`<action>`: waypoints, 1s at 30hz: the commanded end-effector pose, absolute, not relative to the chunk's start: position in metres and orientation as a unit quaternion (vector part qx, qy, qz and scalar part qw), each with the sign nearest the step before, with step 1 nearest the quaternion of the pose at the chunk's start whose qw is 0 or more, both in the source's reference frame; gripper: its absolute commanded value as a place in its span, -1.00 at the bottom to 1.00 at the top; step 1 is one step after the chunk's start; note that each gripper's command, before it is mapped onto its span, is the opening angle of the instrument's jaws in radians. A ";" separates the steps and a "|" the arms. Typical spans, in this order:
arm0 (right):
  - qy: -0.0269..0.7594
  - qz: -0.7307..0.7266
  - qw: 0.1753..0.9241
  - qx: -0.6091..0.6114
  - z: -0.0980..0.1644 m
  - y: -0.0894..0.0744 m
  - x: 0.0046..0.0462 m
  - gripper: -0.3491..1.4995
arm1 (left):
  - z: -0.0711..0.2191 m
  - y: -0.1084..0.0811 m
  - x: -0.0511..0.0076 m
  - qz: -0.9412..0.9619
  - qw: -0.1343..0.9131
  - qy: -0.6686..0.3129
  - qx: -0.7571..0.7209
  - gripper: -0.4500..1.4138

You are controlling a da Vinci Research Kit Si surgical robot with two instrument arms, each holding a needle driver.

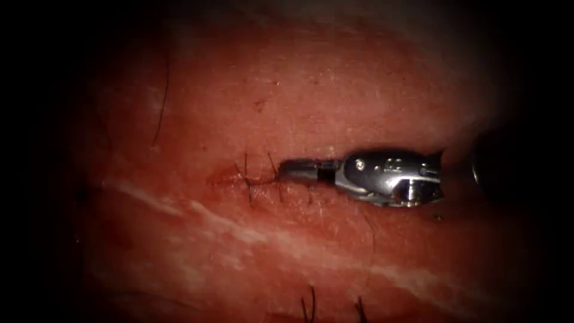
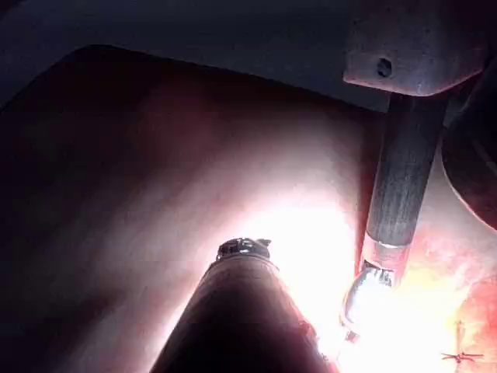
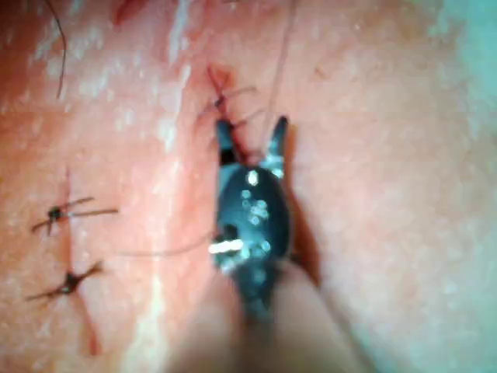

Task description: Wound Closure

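Nearest you, at the near edge of the tissue (image 1: 197, 107), two dark cut ends of thread (image 1: 308, 307) stick up. Just beyond them a pale streak (image 1: 239, 230) runs across the surface from left to right.

Farther in lies the cut (image 1: 224, 176), running left to right and crossed by dark stitches (image 1: 249, 182) whose short ends stand out on its near and far sides. Your right hand (image 1: 292, 170) comes in from the right and lies low along the line of the cut. Its tip is over the row of stitches, near the middle of the cut.

In the right wrist view its two jaws are spread apart in a fork and grip nothing. They point at a stitch knot (image 3: 224, 98) just ahead of them. A fine thread (image 3: 281, 70) runs down towards the gap between the jaws; you cannot tell whether it touches either one. Two more knotted stitches (image 3: 56, 211) sit well off to one side on the tissue.

Where the needle lies cannot be told.

Your left hand (image 2: 243, 249) shows at the end of its dark shaft in the left wrist view, above the brightly lit tissue. You cannot tell whether it is open or closed, nor what it holds.

On the far left of the tissue, a thin dark strand (image 1: 160, 110) curves across the surface.
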State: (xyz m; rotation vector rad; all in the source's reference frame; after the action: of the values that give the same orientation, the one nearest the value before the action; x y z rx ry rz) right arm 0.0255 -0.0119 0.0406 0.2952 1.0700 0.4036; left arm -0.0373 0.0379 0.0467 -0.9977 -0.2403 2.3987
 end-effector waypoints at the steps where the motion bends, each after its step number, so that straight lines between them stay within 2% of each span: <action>1: 0.509 0.191 0.828 0.134 0.041 -0.013 0.0258 -1.00 | 0.047 0.038 -0.0379 0.887 0.262 -0.089 -0.369 -1.00; 6: 0.532 0.200 0.815 0.109 0.040 -0.012 0.0243 -1.00 | 0.047 0.038 -0.0381 0.887 0.261 -0.089 -0.370 -1.00; 7: 0.531 0.206 0.817 0.094 0.039 -0.012 0.0236 -0.42 | 0.047 0.037 -0.0382 0.887 0.261 -0.089 -0.370 -1.00; 9: 0.526 0.221 0.819 0.070 0.039 -0.012 0.0222 0.58 | 0.047 0.037 -0.0382 0.886 0.261 -0.091 -0.373 -1.00; 10: 0.523 0.227 0.819 0.064 0.039 -0.011 0.0213 0.80 | 0.047 0.037 -0.0384 0.886 0.261 -0.090 -0.372 -1.00; 11: 0.523 0.231 0.818 0.060 0.038 -0.011 0.0205 0.91 | 0.047 0.037 -0.0385 0.887 0.258 -0.089 -0.373 -1.00; 13: 0.524 0.240 0.816 0.053 0.038 -0.011 0.0187 0.96 | 0.047 0.037 -0.0392 0.886 0.258 -0.089 -0.375 -1.00; 15: 0.530 0.247 0.810 0.046 0.036 -0.011 0.0151 0.96 | 0.047 0.036 -0.0408 0.883 0.256 -0.088 -0.383 -1.00; 16: 0.530 0.247 0.810 0.046 0.036 -0.011 0.0151 0.96 | 0.047 0.036 -0.0408 0.883 0.256 -0.088 -0.383 -1.00; 21: 0.520 0.261 0.813 0.024 0.034 -0.011 0.0098 0.96 | 0.050 0.033 -0.0451 0.888 0.229 -0.104 -0.385 -1.00; 25: 0.511 0.269 0.816 0.013 0.034 -0.012 0.0082 0.96 | 0.053 0.030 -0.0486 0.891 0.213 -0.118 -0.384 -1.00; 30: 0.512 0.268 0.816 0.009 0.034 -0.013 0.0083 0.96 | 0.057 0.029 -0.0524 0.889 0.207 -0.134 -0.385 -1.00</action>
State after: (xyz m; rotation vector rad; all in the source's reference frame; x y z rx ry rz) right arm 0.0081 -0.0115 0.0339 0.0124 1.0930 0.5688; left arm -0.0526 0.0294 0.0569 -1.0743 -0.3748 2.4776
